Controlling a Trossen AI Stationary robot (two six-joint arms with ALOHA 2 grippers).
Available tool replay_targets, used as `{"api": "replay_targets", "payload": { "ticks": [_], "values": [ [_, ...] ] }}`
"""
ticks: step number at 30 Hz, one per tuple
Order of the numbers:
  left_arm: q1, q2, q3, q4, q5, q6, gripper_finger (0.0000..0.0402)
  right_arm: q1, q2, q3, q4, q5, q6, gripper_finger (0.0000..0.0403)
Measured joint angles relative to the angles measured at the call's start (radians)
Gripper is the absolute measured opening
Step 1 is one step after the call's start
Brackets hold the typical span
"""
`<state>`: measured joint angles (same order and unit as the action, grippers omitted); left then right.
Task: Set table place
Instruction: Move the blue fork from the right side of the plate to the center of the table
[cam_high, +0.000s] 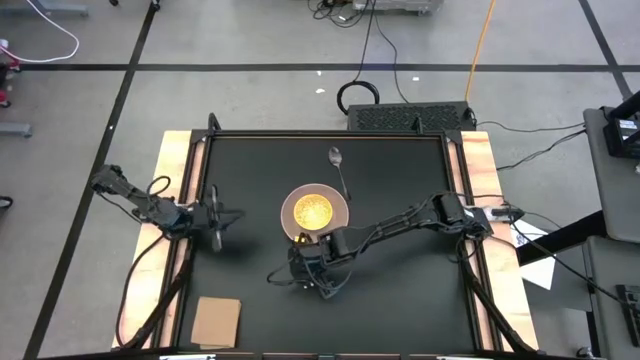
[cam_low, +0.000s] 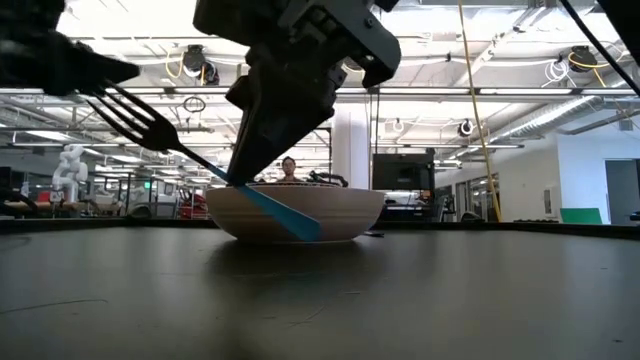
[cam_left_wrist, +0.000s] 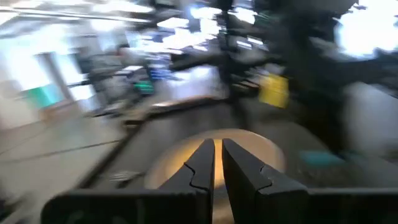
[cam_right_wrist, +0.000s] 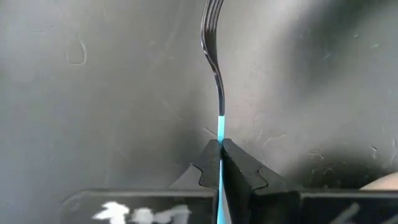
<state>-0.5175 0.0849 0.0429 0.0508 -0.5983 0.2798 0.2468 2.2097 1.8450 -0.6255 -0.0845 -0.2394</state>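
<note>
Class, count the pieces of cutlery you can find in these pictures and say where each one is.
2. A spoon lies on the table just beyond the bowl. A blue-handled fork is held in the right gripper, above the table near the bowl. None seems hidden.

My high camera hangs over the worktop (cam_high: 400, 290) and looks straight down on all of it. My low camera sits at worktop level close to the bowl (cam_low: 300, 212), facing level across it into the room behind. The left wrist camera looks past its own jaws toward that same bowl, blurred. The right wrist camera looks steeply down, very near the worktop, along the fork (cam_right_wrist: 212, 37), which the low view shares.
</note>
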Motion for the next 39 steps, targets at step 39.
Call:
{"api": "replay_targets", "payload": {
  "ticks": [39],
  "values": [
    [0.32, -0.079, 0.002, -0.098, 0.316, -0.065, 0.0037, -0.024, 0.0, 0.0, 0.025, 0.0, -0.031, 0.0]
  ]
}}
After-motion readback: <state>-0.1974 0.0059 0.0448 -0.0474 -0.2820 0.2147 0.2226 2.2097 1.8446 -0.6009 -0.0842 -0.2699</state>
